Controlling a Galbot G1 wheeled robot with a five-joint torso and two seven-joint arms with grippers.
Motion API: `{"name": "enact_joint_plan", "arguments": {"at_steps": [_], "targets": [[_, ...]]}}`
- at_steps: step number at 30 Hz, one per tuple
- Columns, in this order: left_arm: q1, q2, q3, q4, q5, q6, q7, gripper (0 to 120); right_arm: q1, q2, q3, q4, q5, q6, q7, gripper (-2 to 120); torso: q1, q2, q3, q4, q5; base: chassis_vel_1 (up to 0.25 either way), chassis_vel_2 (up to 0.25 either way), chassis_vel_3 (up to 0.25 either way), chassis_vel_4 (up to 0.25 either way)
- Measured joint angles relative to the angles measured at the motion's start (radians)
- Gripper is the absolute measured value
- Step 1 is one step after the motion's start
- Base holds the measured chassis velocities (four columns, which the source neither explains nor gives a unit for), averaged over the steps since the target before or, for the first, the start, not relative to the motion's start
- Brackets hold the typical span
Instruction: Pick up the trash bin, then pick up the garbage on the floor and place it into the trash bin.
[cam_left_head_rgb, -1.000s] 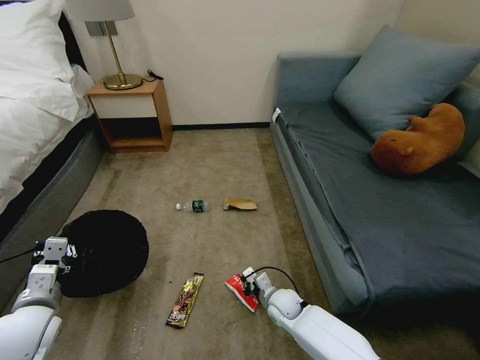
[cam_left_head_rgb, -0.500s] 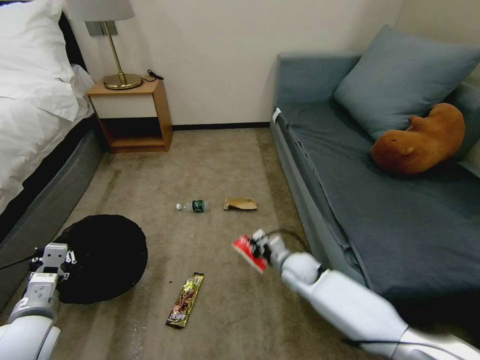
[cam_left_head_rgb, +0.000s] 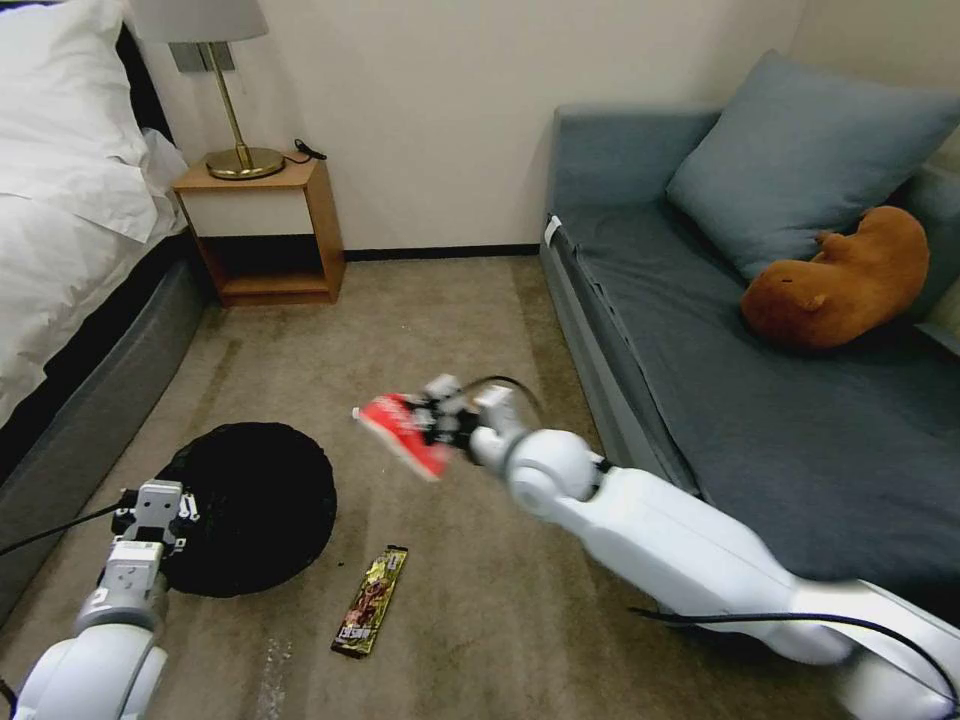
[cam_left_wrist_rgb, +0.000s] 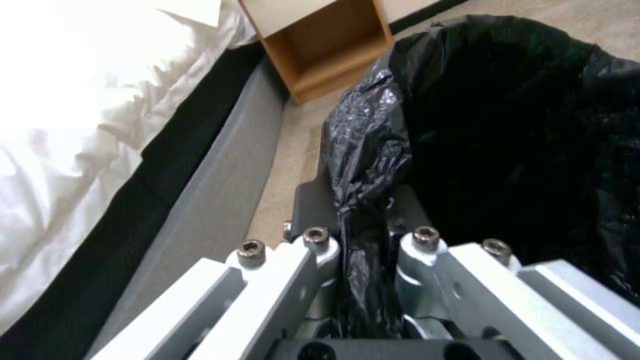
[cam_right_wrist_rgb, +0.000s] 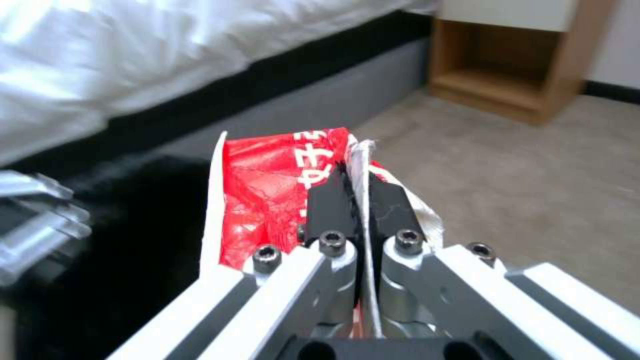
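Observation:
The trash bin (cam_left_head_rgb: 255, 500), lined with a crinkled black bag, hangs low at the left with my left gripper (cam_left_head_rgb: 157, 500) shut on its near rim. The left wrist view shows that gripper (cam_left_wrist_rgb: 363, 235) pinching the bag's edge beside the bin's dark inside (cam_left_wrist_rgb: 520, 125). My right gripper (cam_left_head_rgb: 432, 424) is shut on the red-and-white wrapper (cam_left_head_rgb: 395, 425), held in the air right of the bin. In the right wrist view the black fingers (cam_right_wrist_rgb: 327, 195) clamp the wrapper (cam_right_wrist_rgb: 267, 185) to the right of the blurred bin (cam_right_wrist_rgb: 113, 240). A gold-brown snack wrapper (cam_left_head_rgb: 370, 600) lies on the carpet. My right arm hides the other garbage.
A bed (cam_left_head_rgb: 70, 230) runs along the left, with a wooden nightstand (cam_left_head_rgb: 265, 230) and lamp (cam_left_head_rgb: 225, 90) at the back. A blue sofa (cam_left_head_rgb: 760, 400) with a cushion and a brown plush toy (cam_left_head_rgb: 840, 285) fills the right. Carpet lies open between them.
My right arm has lifted the red-and-white wrapper off the carpet and carried it up and left toward the bin. My left arm has shifted the bin a little to the right.

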Motion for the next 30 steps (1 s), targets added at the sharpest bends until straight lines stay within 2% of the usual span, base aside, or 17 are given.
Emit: {"name": "enact_joint_plan", "arguments": {"at_steps": [6,15,27,29,30], "targets": [[-0.006,0.000,0.000,-0.001,-0.009,-0.007,-0.005,5,0.014,0.106,-0.041,-0.089,0.028,0.020,0.012,0,0.000,0.000,0.000,-0.0002,0.0001,0.000,0.000,0.000,0.000],[-0.007,-0.002,-0.001,-0.009,-0.032,-0.008,-0.011,5,-0.039,0.193,-0.064,-0.214,-0.037,0.057,0.004,0,0.000,0.000,0.000,-0.0003,0.0003,0.000,0.000,0.000,0.000],[-0.024,-0.002,0.022,-0.010,-0.052,-0.006,-0.018,5,-0.085,0.249,-0.090,-0.281,-0.105,0.086,-0.004,0,0.000,0.000,0.000,-0.0004,0.0003,0.000,0.000,0.000,0.000],[-0.026,-0.003,0.026,-0.011,-0.055,-0.003,-0.019,5,-0.090,0.252,-0.098,-0.283,-0.114,0.085,-0.004,3,0.000,0.000,0.000,-0.0004,0.0003,0.000,0.000,0.000,0.000],[-0.028,-0.003,0.030,-0.012,-0.061,0.000,-0.021,5,-0.093,0.256,-0.105,-0.286,-0.121,0.085,-0.004,9,0.000,0.000,0.000,-0.0004,0.0004,0.000,0.000,0.000,0.000]]}}
